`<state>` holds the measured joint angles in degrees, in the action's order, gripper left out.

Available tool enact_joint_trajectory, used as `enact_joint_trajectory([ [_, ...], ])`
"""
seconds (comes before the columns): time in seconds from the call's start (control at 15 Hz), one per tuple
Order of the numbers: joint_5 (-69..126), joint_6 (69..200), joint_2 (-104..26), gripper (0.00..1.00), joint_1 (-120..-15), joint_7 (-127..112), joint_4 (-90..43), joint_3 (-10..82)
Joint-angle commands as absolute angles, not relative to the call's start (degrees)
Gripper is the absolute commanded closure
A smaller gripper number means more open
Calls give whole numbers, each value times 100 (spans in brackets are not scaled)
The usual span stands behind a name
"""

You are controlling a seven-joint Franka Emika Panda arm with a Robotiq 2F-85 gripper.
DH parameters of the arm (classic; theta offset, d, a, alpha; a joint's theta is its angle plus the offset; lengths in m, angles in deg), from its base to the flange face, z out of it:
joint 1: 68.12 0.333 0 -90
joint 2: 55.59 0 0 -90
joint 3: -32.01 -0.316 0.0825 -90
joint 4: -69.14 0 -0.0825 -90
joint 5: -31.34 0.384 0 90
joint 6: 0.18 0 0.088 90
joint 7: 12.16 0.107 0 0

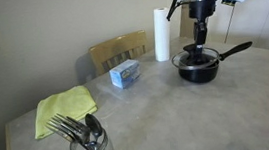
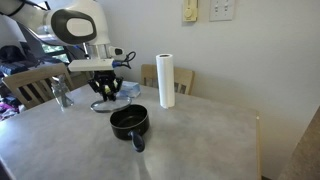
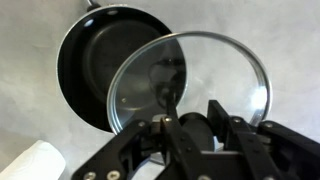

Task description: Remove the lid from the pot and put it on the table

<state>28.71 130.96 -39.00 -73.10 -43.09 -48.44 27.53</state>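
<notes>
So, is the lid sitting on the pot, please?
No, the wrist view shows the lid held by the gripper, offset from the open pot.

Soft, even indoor light, a bit dim and warm in an exterior view, where the surface looks grainy with faint shadows; in the wrist view the lid catches pale glare, and the close gripper looks dark and blurred

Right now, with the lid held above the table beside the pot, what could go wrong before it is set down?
1. The claw grips the glass lid only at its centre, so the lid might tilt or slip out and fall.
2. In the wrist view the lid partly overlaps the open pot; lowering it from here could strike the pot's rim.
</notes>
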Motion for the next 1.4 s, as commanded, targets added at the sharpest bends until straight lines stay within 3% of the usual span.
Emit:
enact_joint_trajectory([
  [0.0, 2879, 13233, -4263, 88, -7145, -4353, -5334, 2665],
  [0.67, 2828, 13222, -4616, 88, -6373, -3680, -6068, 2322],
  [1.33, 2689, 15360, -4006, 88, -5776, -800, -6753, 2428],
])
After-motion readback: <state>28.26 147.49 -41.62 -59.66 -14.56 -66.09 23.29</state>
